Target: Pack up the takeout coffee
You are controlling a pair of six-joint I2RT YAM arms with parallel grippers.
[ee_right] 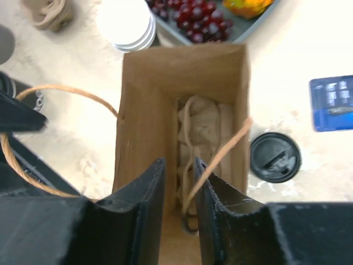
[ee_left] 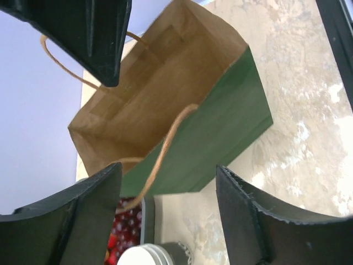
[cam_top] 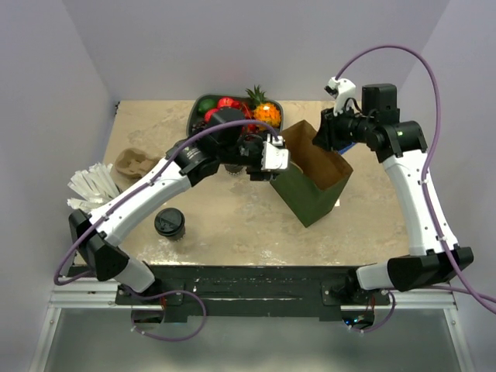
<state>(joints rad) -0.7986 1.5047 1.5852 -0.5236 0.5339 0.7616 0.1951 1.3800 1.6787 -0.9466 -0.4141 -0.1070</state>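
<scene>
Finds the left gripper (ee_left: 168,171) spread wide and gripping nothing, aimed at the open mouth of the green paper bag (cam_top: 314,195) just ahead of its fingertips. Places the right gripper (ee_right: 179,163) at the opposite rim of that bag, fingers close together with only a slim gap, the bag's wall and a rope handle (ee_right: 220,159) running into that gap. Cannot tell whether pinching them or merely straddling them. Notes something beige and crumpled-looking low inside the bag, straight ahead of the right fingertips. Locates the takeout coffee (cam_top: 170,222) lid up on the table (cam_top: 232,225), outside the bag. Puts it well behind the left gripper, back along that arm and near its forearm on the side toward the bases, and well apart from the right gripper too. Spots a stack of white paper cups (ee_right: 124,22) beyond the bag's far end as seen from the right gripper, and low beneath the left gripper near the roots of its fingers. Sets a fruit tray (cam_top: 200,107) just beside that stack. Marks a round black lid (ee_right: 276,157) flat on the table just right of the bag from the right gripper's view, with a blue packet (ee_right: 331,102) near it. Leaves a cardboard cup carrier (cam_top: 132,164) well behind the left gripper, beside that arm.
</scene>
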